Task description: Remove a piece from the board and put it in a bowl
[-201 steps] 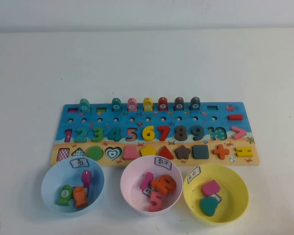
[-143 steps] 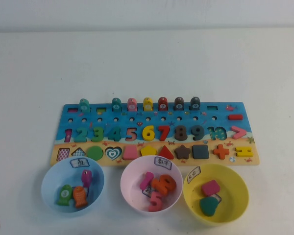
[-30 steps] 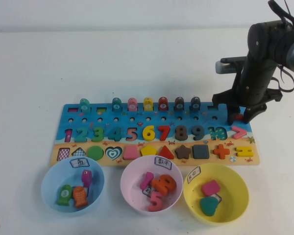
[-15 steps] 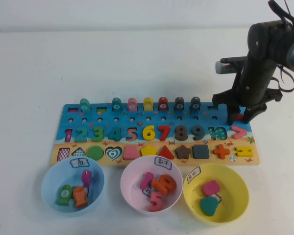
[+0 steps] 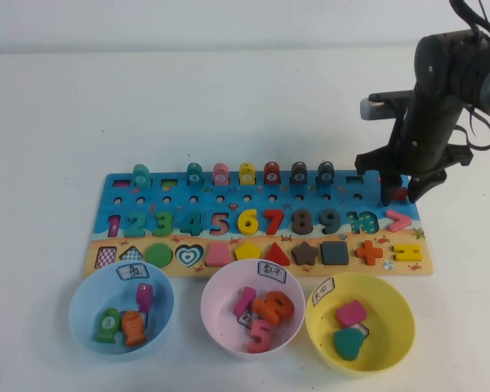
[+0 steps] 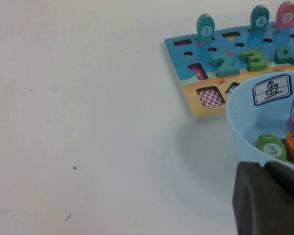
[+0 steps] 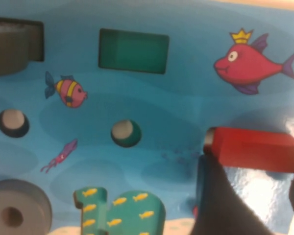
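On the white counter (image 5: pixel 229 106), I'm seeing my right end effector (image 5: pixel 399 194) down at the red piece (image 7: pixel 255 150) at the board's (image 5: pixel 229 214) far right corner; my left end effector (image 6: pixel 267 203) is parked beside the light blue bowl (image 6: pixel 245 132), fingers unclear.

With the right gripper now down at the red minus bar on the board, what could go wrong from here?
The right gripper sits at the red bar on the board's right end. The bar is thin and flat, so the hold may slip. The pink greater-than piece lies just beside it and could be knocked. The yellow bowl already holds two pieces, so the bar might bounce out. The left gripper is parked by the light blue bowl, away from this.
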Controlling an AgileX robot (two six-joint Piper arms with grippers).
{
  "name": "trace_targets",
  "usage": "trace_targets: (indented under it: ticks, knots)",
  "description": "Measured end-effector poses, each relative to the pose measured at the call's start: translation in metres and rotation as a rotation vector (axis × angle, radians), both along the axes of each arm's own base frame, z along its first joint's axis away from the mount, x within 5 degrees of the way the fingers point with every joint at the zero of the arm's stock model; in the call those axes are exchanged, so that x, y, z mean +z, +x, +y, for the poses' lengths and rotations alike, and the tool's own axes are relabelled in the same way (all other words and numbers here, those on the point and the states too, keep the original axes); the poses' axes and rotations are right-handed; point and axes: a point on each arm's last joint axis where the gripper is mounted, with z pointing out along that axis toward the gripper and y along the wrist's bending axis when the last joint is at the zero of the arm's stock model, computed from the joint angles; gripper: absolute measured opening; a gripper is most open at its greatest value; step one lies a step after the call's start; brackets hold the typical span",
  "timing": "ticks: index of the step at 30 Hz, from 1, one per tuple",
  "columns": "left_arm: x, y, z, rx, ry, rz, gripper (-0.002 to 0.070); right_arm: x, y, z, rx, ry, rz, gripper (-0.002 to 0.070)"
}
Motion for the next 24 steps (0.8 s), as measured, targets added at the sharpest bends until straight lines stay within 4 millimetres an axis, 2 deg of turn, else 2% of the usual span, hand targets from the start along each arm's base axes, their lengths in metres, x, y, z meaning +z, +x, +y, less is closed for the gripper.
trace_targets:
  ticks: [6, 14, 20, 24]
  knots:
    - [0.000, 0.000, 0.000, 0.000, 0.000, 0.000, -0.0005, 0.006, -0.001, 0.000, 0.016, 0.002, -0.013, 0.0275]
    - [0.000, 0.000, 0.000, 0.000, 0.000, 0.000, -0.0005, 0.027, -0.004, -0.001, 0.077, 0.005, -0.061, 0.0275]
    - [0.000, 0.000, 0.000, 0.000, 0.000, 0.000, -0.0005, 0.051, -0.009, -0.001, 0.108, 0.033, -0.108, 0.0274]
    - [0.000, 0.000, 0.000, 0.000, 0.000, 0.000, -0.0005, 0.076, -0.018, 0.005, 0.154, 0.125, -0.144, 0.0274]
